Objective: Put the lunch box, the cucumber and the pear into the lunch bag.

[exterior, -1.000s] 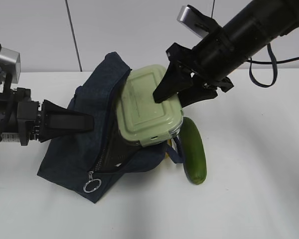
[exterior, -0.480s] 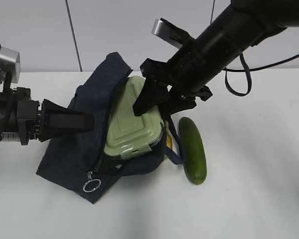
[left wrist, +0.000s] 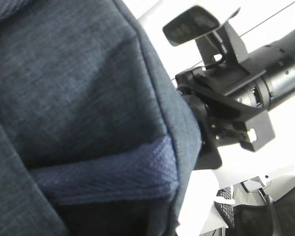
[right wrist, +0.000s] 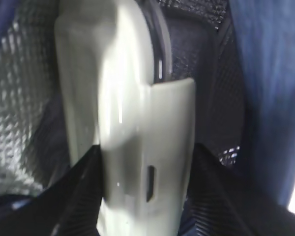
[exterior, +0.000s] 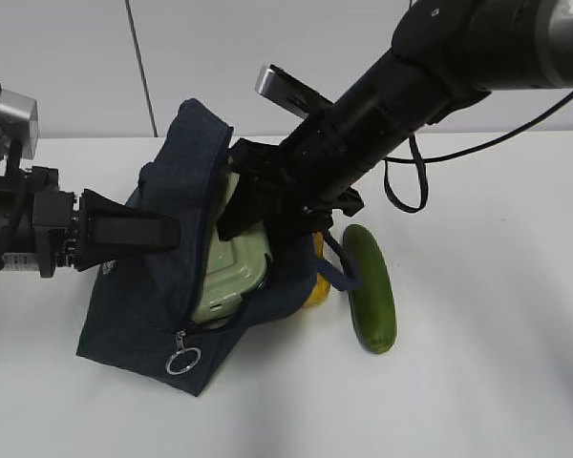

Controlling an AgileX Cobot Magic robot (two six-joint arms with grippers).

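Observation:
The navy lunch bag (exterior: pixel 138 296) lies open on the white table, its foil lining (right wrist: pixel 17 98) showing. My left gripper (exterior: pixel 170 232) is shut on the bag's upper flap (left wrist: pixel 88 98); its jaws are hidden by cloth in the left wrist view. My right gripper (exterior: pixel 258 215) reaches into the bag's mouth, shut on the pale green lunch box (exterior: pixel 231 272), which stands on edge and is mostly inside. In the right wrist view the lunch box (right wrist: pixel 132 128) sits between both black fingers (right wrist: pixel 221 196). The cucumber (exterior: pixel 371 286) lies right of the bag. A yellow sliver of the pear (exterior: pixel 317 286) shows between bag and cucumber.
The zipper's metal ring pull (exterior: pixel 180 361) hangs at the bag's near corner. The bag's loop handle (exterior: pixel 344 272) lies against the cucumber. A white wall stands behind the table.
My right gripper has moved down and left, carrying the lunch box from the bag's mouth deep into it and tipping it onto its edge. The bag's flap has stayed up. The left arm held still.

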